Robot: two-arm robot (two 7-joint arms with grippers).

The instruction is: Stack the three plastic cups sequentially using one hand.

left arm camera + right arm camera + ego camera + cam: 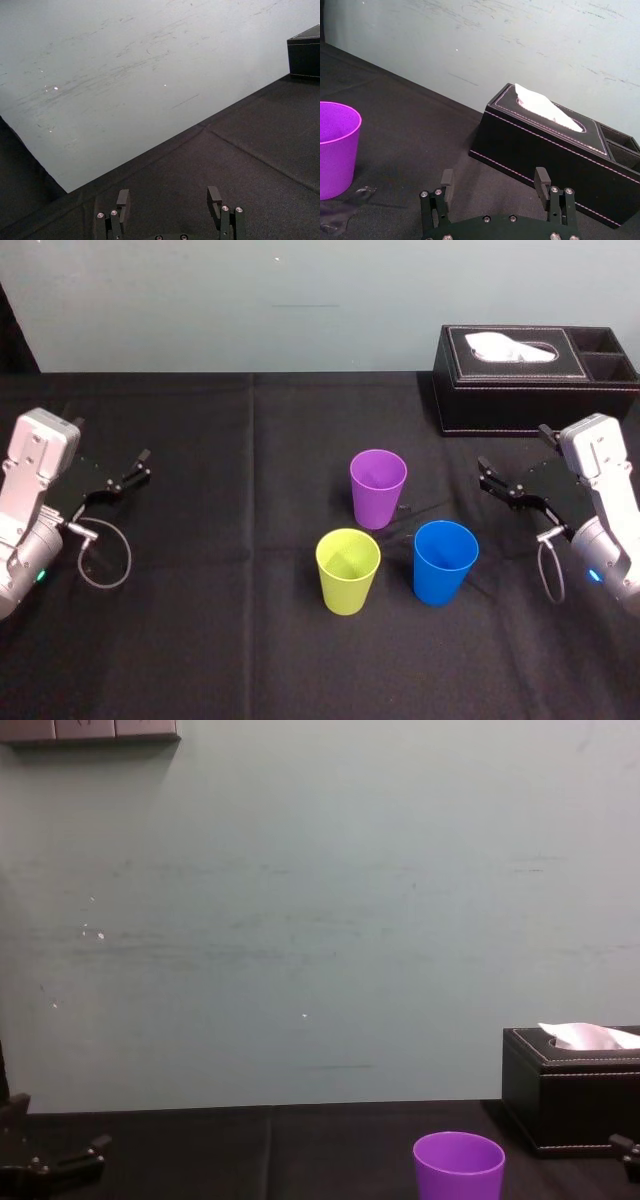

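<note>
Three cups stand upright and apart in the middle of the black table: a purple cup farthest back, a yellow-green cup at the front left and a blue cup at the front right. My right gripper hovers to the right of the cups, pointing past them, open and empty. The right wrist view shows the right gripper with its jaws wide apart and the purple cup off to one side. My left gripper rests open at the table's far left; the left gripper holds nothing.
A black tissue box with a white tissue stands at the back right, behind my right gripper. A black cloth covers the table, and a pale wall rises behind it. The purple cup and tissue box appear low in the chest view.
</note>
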